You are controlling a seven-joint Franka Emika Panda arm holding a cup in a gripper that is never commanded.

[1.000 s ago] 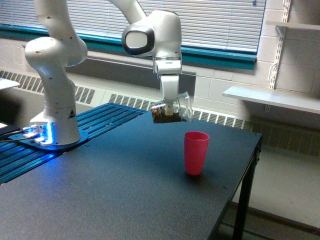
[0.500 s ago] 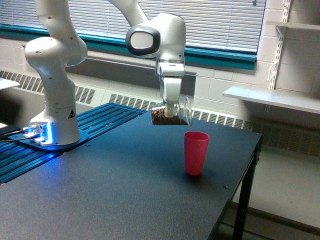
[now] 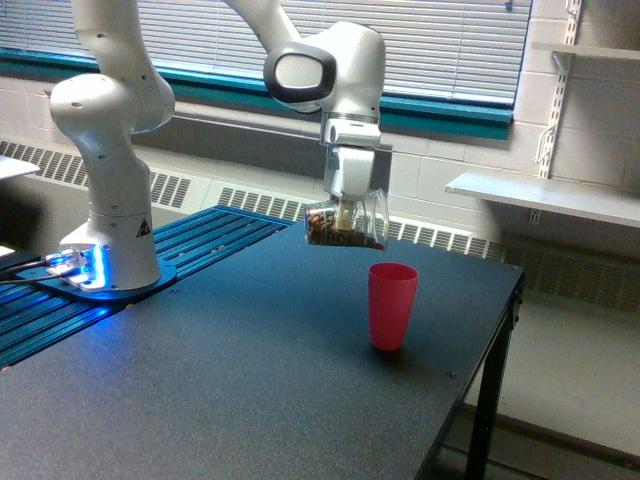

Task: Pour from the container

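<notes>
Black table [image 3: 230, 380] under white arm [image 3: 110, 150], with its wrist bent down over the far side and a triangular warning sticker on the base, unreadable. Gripper [image 3: 347, 212] closed on tilted clear container [image 3: 347, 227], brown bits lying along its lower side, held in the air above and slightly toward the exterior view's left of upright pink cup [image 3: 392, 305]. Nothing between container and cup.
</notes>
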